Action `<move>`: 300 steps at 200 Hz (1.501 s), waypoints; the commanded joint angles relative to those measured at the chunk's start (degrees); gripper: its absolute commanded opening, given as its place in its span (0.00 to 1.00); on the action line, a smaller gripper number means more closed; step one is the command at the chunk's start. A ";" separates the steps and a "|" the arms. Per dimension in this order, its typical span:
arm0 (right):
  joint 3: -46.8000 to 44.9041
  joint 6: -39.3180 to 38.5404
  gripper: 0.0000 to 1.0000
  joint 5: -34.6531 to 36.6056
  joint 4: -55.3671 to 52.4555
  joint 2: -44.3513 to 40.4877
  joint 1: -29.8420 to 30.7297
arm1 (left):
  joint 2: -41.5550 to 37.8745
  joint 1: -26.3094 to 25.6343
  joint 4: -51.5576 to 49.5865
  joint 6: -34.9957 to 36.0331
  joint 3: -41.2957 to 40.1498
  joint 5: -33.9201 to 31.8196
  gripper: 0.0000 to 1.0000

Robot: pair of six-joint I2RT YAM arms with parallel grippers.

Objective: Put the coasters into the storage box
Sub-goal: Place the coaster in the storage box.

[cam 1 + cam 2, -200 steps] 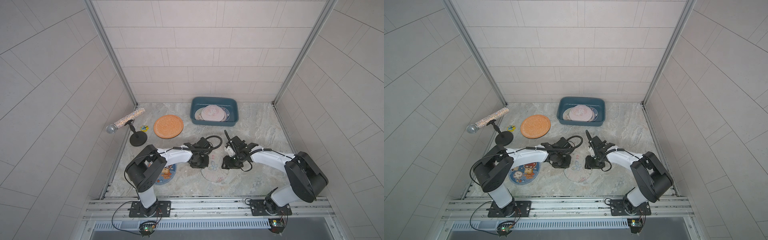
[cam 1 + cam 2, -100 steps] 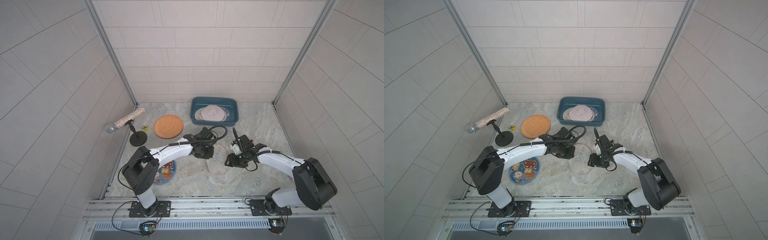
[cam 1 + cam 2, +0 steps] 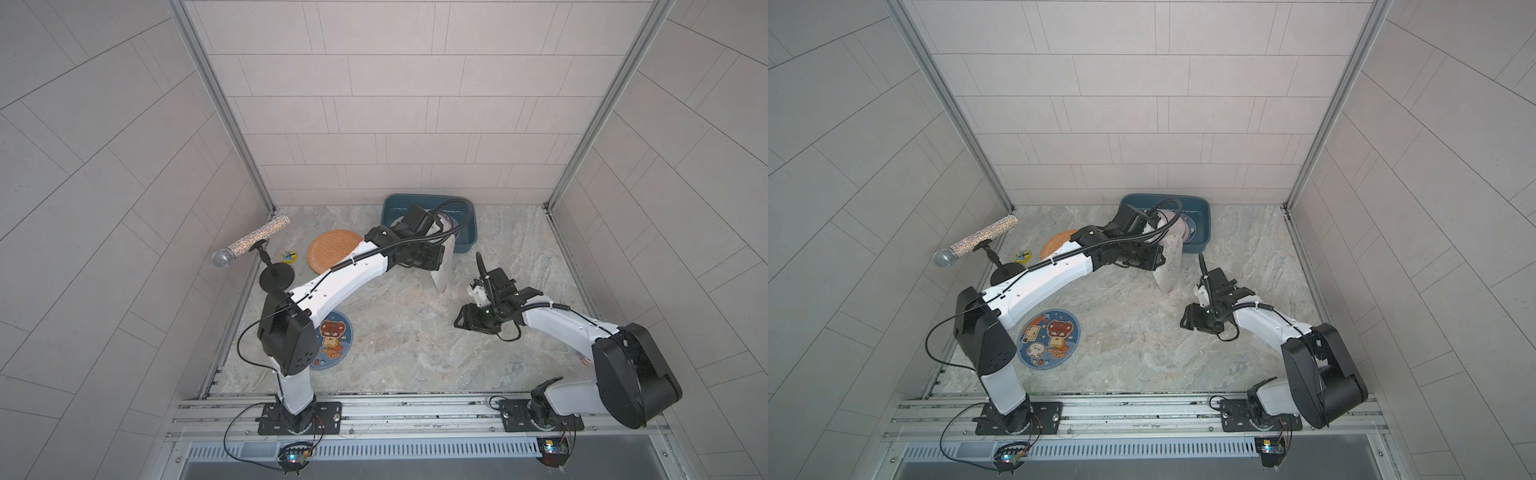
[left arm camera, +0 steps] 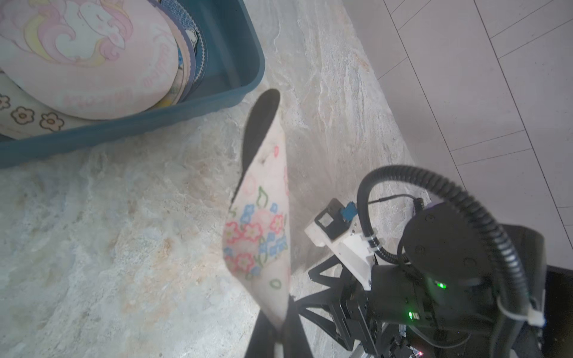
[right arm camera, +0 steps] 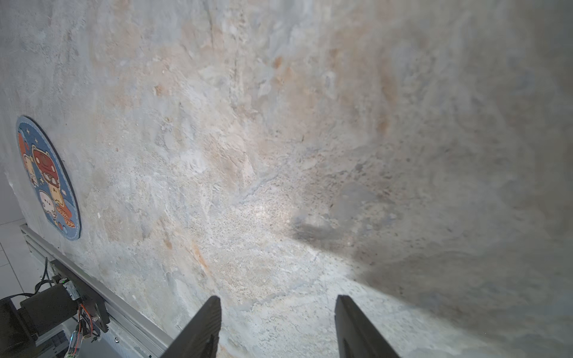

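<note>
1. A cream flowered coaster (image 4: 259,229) is pinched by its rim in the closed left end effector (image 4: 279,336). It hangs from it on edge, apparently clear of the worktop (image 3: 399,332).
2. The storage box (image 4: 130,128) lies just ahead of that end effector. Several coasters are already stacked in it, with a pink unicorn coaster (image 4: 83,52) on top; their number cannot be told.
3. Two coasters are seen lying outside the box. An orange coaster (image 3: 332,249) lies near the left end effector, at its side. A blue cartoon coaster (image 3: 1050,336) lies well apart from both end effectors.
4. The right end effector (image 5: 277,299) is held wide and empty over bare worktop, near the hanging coaster.
5. The task is judged well past halfway: one coaster is to be dropped in and two are to be fetched.
</note>
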 commanded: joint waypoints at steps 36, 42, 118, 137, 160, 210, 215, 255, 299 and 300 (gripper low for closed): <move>-1.88 0.18 0.62 -0.80 0.47 -2.66 -1.05 | 10.57 3.54 1.34 2.16 14.87 2.39 0.00; -2.07 0.34 0.62 -0.84 0.81 -2.63 -1.13 | 11.21 3.84 2.91 1.80 15.44 2.55 0.00; -3.18 2.02 0.62 -1.02 3.30 -2.41 -1.58 | 20.90 10.63 22.56 -6.50 22.47 9.25 0.00; -3.12 2.12 0.62 -0.94 3.52 -2.04 -1.58 | 24.88 12.64 24.56 -8.38 25.89 10.96 0.00; -2.99 2.38 0.62 -0.96 3.78 -1.63 -1.64 | 30.02 14.62 24.42 -9.58 29.42 11.61 0.00; -2.49 2.55 0.62 -0.80 3.87 -0.75 -1.66 | 36.60 20.17 22.18 -11.70 29.40 9.26 0.00; -2.56 2.55 0.62 -0.85 3.87 -0.69 -1.66 | 36.91 20.56 21.67 -11.71 29.32 8.86 0.00; -2.14 2.55 0.62 -1.06 4.20 0.01 -1.66 | 36.46 21.86 18.24 -10.09 28.15 5.43 0.00; -2.21 2.55 0.62 -1.13 4.07 -0.34 -1.67 | 36.01 21.96 15.76 -9.38 27.89 3.58 0.22; -2.17 2.55 0.62 -1.12 4.06 -0.34 -1.67 | 36.01 21.96 15.70 -9.40 27.88 3.56 0.24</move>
